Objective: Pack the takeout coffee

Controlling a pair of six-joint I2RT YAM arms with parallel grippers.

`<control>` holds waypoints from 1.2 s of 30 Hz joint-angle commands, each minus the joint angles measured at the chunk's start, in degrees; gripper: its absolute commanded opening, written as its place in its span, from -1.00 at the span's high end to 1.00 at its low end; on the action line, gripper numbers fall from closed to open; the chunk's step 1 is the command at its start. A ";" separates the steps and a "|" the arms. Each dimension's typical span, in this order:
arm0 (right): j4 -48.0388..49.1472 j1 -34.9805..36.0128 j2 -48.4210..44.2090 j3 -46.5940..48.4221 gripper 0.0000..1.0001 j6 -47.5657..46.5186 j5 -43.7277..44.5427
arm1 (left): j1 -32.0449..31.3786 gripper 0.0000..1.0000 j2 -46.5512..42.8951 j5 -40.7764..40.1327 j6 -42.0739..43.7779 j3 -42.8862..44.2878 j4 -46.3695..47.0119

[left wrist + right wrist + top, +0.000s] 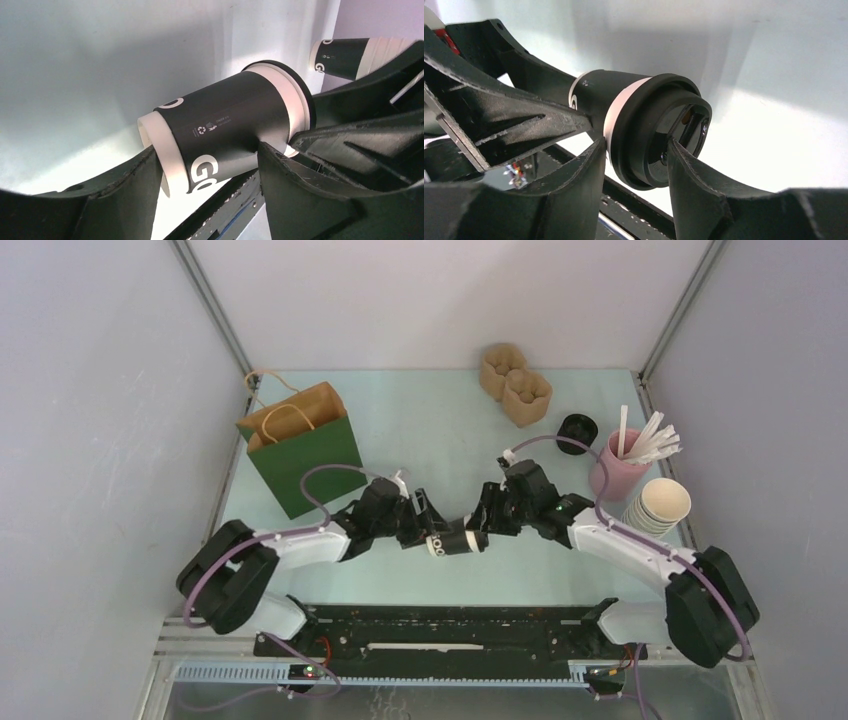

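I take the pink cup of white straws (pixel 612 472) as my reference. A stack of paper cups (pixel 660 505) leans just beside it, at its near right. A black lid (pixel 575 430) lies just at its left. Two brown cup holders (pixel 515 385) sit behind and left of it. A green paper bag (pixel 300 450) stands well apart at its left.

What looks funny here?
The takeout coffee is tipped on its side, not upright, with the left gripper around its body and the right gripper around its black lid. No spill shows.
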 commanded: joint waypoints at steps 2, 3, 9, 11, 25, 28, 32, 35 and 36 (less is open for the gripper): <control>-7.83 7.00 -3.94 6.21 -0.06 -3.57 10.92 | -2.75 -0.34 8.02 3.97 -1.99 9.20 9.34; -9.73 7.86 -4.10 7.43 -0.06 -4.22 13.06 | -3.01 -0.32 9.86 4.78 -2.84 10.34 11.36; -17.24 13.46 -5.46 9.72 -0.06 -5.18 24.77 | -4.69 -0.23 18.45 6.89 -7.26 15.26 19.55; -18.97 14.51 -5.68 10.50 -0.05 -5.08 27.55 | -5.46 -0.23 19.94 7.48 -8.53 15.74 22.17; -22.93 18.93 1.11 19.84 -0.05 -6.84 38.82 | -8.77 -0.21 21.90 10.49 -17.94 10.70 34.89; -27.50 20.92 4.62 23.56 0.02 -6.15 42.55 | -9.39 -0.20 23.05 10.27 -18.74 9.87 36.18; -32.50 22.61 7.58 25.47 0.06 -4.30 46.96 | -10.05 -0.20 24.22 10.47 -19.47 9.32 37.23; -33.08 22.71 8.38 25.40 0.06 -4.28 47.87 | -10.37 -0.20 24.49 10.15 -19.17 9.18 37.13; -32.89 22.68 8.83 25.38 0.06 -4.48 47.84 | -10.40 -0.20 24.56 10.07 -18.94 9.10 36.88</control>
